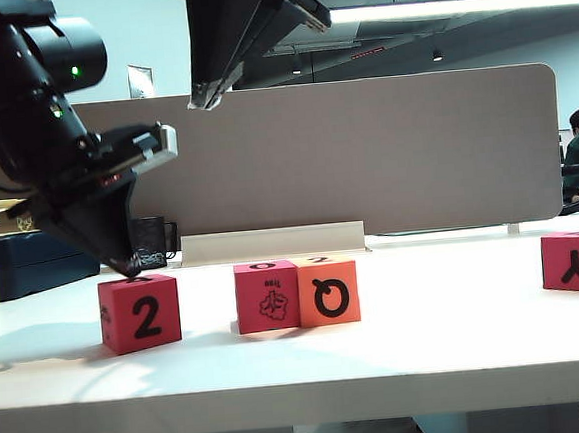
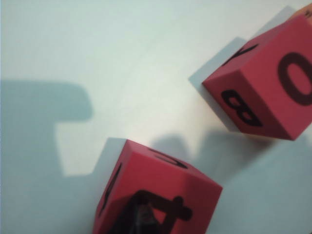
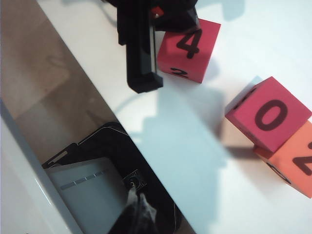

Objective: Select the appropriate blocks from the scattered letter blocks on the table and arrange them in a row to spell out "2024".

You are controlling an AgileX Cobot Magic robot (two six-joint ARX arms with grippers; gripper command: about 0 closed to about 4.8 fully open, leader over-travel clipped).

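The left gripper (image 1: pixel 131 266), fingers together on nothing, touched down on the top of the pink-red foam cube marked 2 (image 1: pixel 140 313) at the left of the flat white desk top (image 1: pixel 429 336). The right gripper (image 1: pixel 203 101), also closed and empty, hung high before the grey-brown divider panel (image 1: pixel 414 146). Mid-table, a pink-red foam cube with a tree drawing (image 1: pixel 267 296) touched an orange foam cube marked Q (image 1: pixel 327 291); a pink-red foam cube marked Y (image 1: pixel 577 262) sat well apart at the right

On the table (image 1: pixel 430 341) I count three pink-red blocks (image 1: pixel 140 312) and one orange block (image 1: pixel 327 291); my two grippers, the left gripper (image 1: pixel 128 264) and the right gripper (image 1: pixel 203 101), are above it.
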